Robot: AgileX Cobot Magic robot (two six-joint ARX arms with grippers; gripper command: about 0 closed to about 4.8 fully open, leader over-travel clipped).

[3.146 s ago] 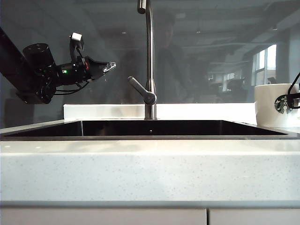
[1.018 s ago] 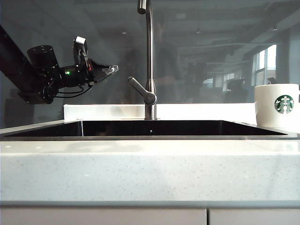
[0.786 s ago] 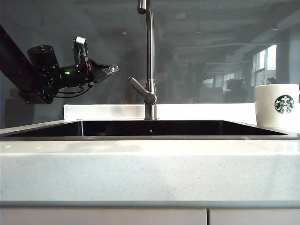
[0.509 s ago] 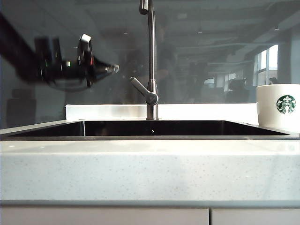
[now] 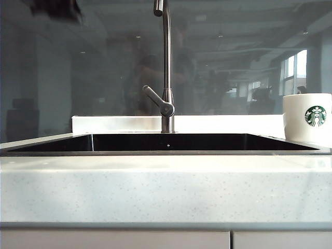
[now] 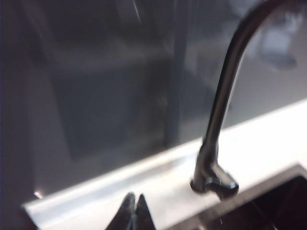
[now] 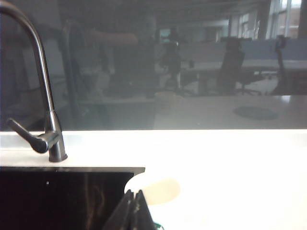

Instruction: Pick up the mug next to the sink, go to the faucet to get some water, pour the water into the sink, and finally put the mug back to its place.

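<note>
One speckled white counter (image 5: 166,187) fills the lower frame, the black sink (image 5: 166,141) set in it with the gooseneck faucet (image 5: 166,78) behind its middle. At far right the Starbucks mug (image 5: 307,117) stands upright on the counter beside the sink. Both pincers, left (image 6: 135,211) and right (image 7: 135,206), are clenched empty, the left one also a dark blur at the top of the exterior view.

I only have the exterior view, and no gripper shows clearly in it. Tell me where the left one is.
Observer: The left gripper is shut and empty, with the faucet ahead of it; that picture is blurred.
Operator: Now the right one.
Observer: The right gripper is shut on nothing, at the sink's edge, where basin meets counter.
Operator: Check both wrist views for the mug.
Observer: Only the right one shows it.
</note>
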